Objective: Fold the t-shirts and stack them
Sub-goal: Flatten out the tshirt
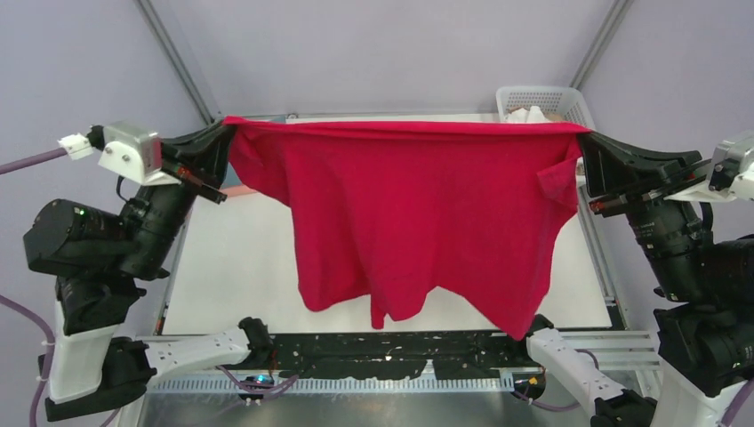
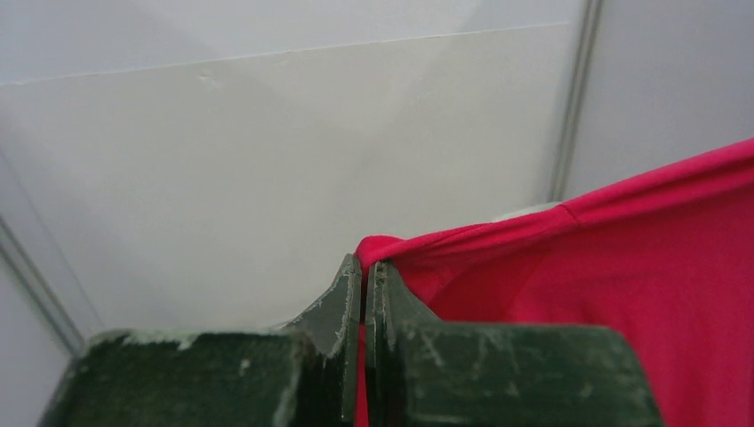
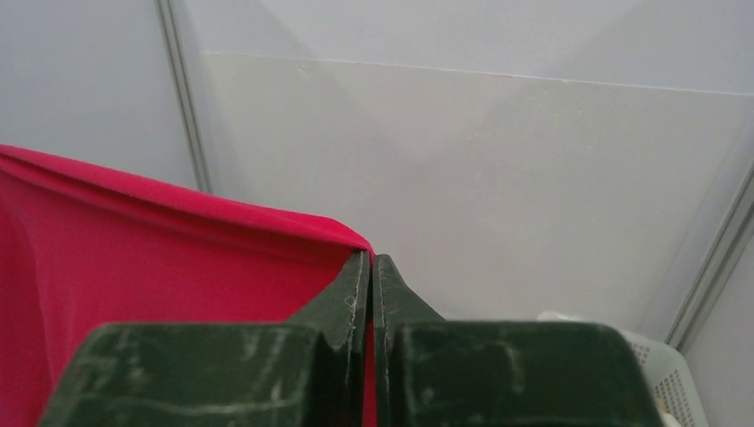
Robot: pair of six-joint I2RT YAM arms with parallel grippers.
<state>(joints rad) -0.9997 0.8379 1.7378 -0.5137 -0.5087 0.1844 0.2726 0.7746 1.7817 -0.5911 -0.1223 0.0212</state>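
red t-shirt [image 1: 418,205] pinched tight by left gripper [image 1: 228,135] and right gripper [image 1: 583,142], spread before basket [image 1: 533,91]; folding and stacking undone.

A pale booth stood around a white work surface.
Plain lilac-grey wall panels [image 1: 382,53] filled the top of the frame, crossed by one slanted grey metal pole [image 1: 173,58] at upper left and another [image 1: 594,44] at upper right. The flat white table top [image 1: 231,267] lay mid-frame under soft, even light, and a white plastic lattice basket [image 1: 569,102] sat at upper right.
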